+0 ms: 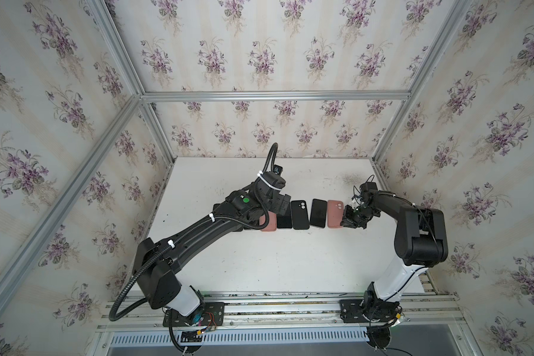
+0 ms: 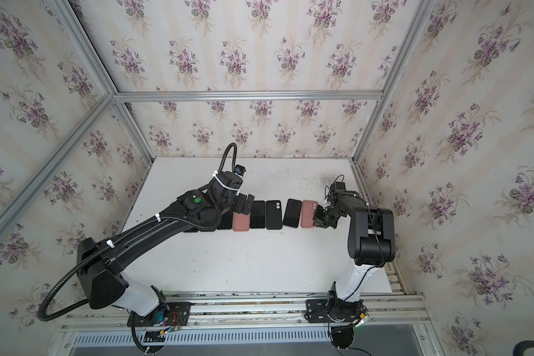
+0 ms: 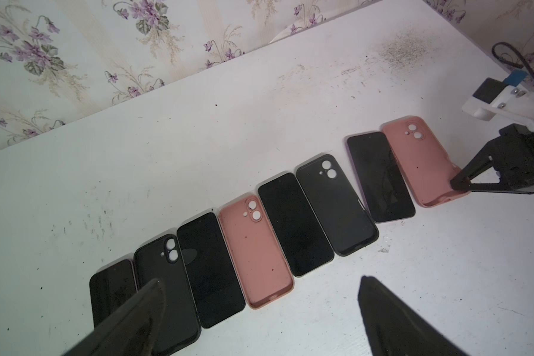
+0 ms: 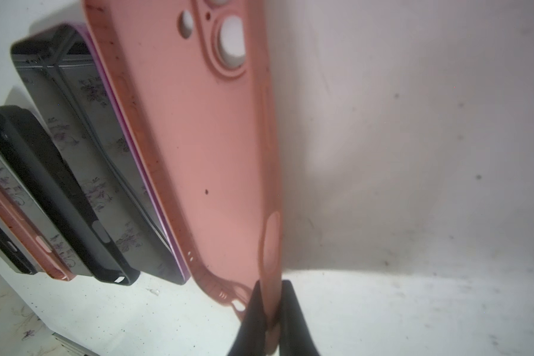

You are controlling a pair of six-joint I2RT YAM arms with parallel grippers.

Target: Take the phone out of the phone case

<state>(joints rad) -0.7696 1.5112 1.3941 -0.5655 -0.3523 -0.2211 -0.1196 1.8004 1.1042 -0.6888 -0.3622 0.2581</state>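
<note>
Looking down in both top views, I see a row of phones and cases lying side by side across the white table. At its right end the right gripper is clenched on the outer edge of the pink case. The phone lies out of the case, screen up, just beside it on the left, and a black case comes next. The left gripper hangs over the left part of the row, released and holding nothing. The same shows from the twin eye: right gripper, pink case, phone, left gripper. From the left wrist, the two dark fingers stand wide apart over the row with only air between them. Past them lie a second pink case, the black case, the phone and the pink case. That last case is open side up, with the table showing through its lens holes. The right gripper bites its far rim. From the right wrist, the fingers pinch the thin pink wall near a corner. The pink case stretches away from them. The phone, purple along its edge, lies right against the case's other side. I cannot tell whether the two touch.
</note>
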